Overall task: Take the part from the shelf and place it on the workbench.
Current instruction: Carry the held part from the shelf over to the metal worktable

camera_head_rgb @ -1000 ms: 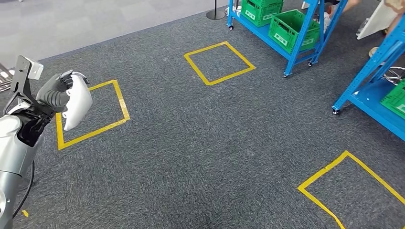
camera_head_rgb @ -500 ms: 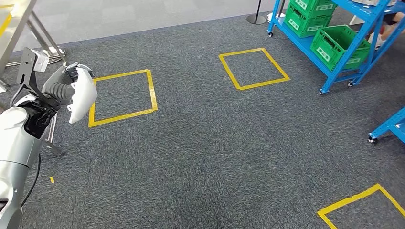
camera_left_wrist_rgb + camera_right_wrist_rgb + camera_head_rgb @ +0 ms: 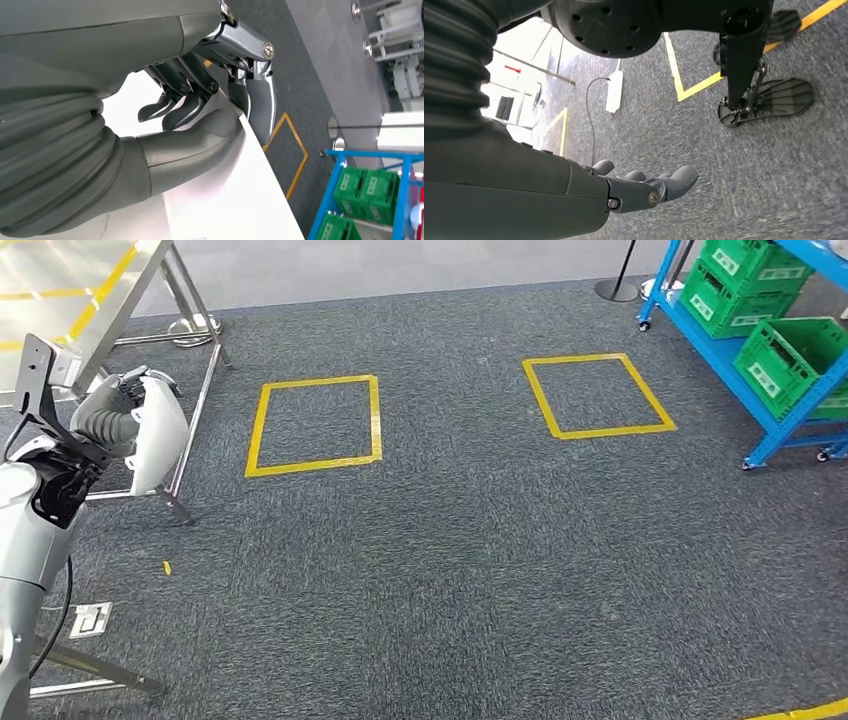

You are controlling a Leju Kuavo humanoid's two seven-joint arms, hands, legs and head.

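My left hand (image 3: 118,412) grips a white curved plastic part (image 3: 160,435), held up at the left of the head view. In the left wrist view the thumb and dark fingers (image 3: 200,100) clamp the white part (image 3: 220,200) along its edge. The steel workbench (image 3: 70,290) stands at the top left, its slanted legs just behind the held part. The blue shelf (image 3: 760,380) with green crates (image 3: 790,355) is at the far right. My right hand (image 3: 644,187) hangs over the carpet with its fingers spread and nothing in it.
Two yellow tape squares (image 3: 315,425) (image 3: 597,395) mark the grey carpet ahead. A floor socket plate (image 3: 88,619) and a metal leg (image 3: 90,672) lie at the lower left. A white power strip with cable (image 3: 614,92) lies on the carpet.
The camera has swung left: the shelf and squares slid right, and the workbench has come into view at the top left. My left hand still holds the white part.
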